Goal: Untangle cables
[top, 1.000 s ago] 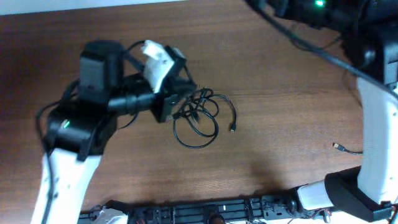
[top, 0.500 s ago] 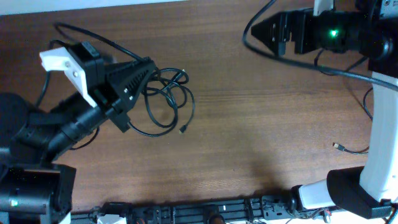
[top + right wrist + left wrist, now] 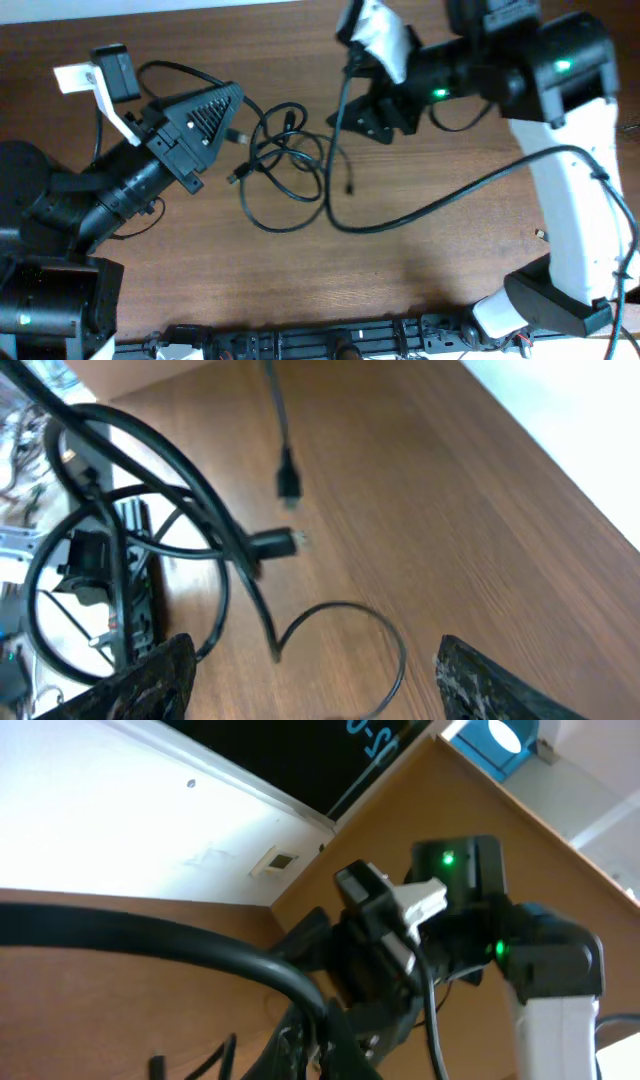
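The cables (image 3: 287, 168) are thin black cords in a loose tangle of loops hanging from my left gripper, with small plugs showing (image 3: 236, 177). My left gripper (image 3: 236, 102) is at the tangle's upper left. In the left wrist view its fingers (image 3: 322, 1050) are pressed together on a strand. My right gripper (image 3: 358, 118) hovers at the tangle's upper right. It is wide open in the right wrist view (image 3: 320, 680), with a cable loop (image 3: 345, 610) between its fingers. Two plug ends (image 3: 286, 470) lie beyond it.
The right arm's thick black wire (image 3: 420, 212) sags across the table from the tangle's right side toward the white arm (image 3: 575, 150). A separate thin cord end with a plug (image 3: 541, 236) lies at the right edge. A black rail (image 3: 330, 340) runs along the front.
The right arm has swung from the top right corner down-left to the tangle. The left gripper has pulled the tangle left and now holds it higher up, with the loops more spread out.
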`<move>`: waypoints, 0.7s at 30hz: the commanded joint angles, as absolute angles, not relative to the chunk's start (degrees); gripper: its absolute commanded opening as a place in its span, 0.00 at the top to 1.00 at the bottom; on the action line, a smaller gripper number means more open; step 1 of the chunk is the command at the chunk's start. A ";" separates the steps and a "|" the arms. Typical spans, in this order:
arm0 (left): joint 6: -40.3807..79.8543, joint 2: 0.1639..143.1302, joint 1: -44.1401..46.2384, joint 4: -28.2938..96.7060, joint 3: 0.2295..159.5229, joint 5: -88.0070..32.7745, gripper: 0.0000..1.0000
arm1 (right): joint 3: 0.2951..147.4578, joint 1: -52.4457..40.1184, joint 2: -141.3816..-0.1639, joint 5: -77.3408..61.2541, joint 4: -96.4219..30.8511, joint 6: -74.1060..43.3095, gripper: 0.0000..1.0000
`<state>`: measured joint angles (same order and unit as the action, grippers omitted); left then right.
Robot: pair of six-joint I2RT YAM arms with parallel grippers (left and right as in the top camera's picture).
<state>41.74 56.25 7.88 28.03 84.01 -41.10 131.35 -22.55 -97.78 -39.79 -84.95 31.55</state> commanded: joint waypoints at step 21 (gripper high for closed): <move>47.42 56.88 7.62 26.00 84.38 -41.93 1.00 | 131.44 -31.11 -102.10 -40.91 -74.54 30.61 0.50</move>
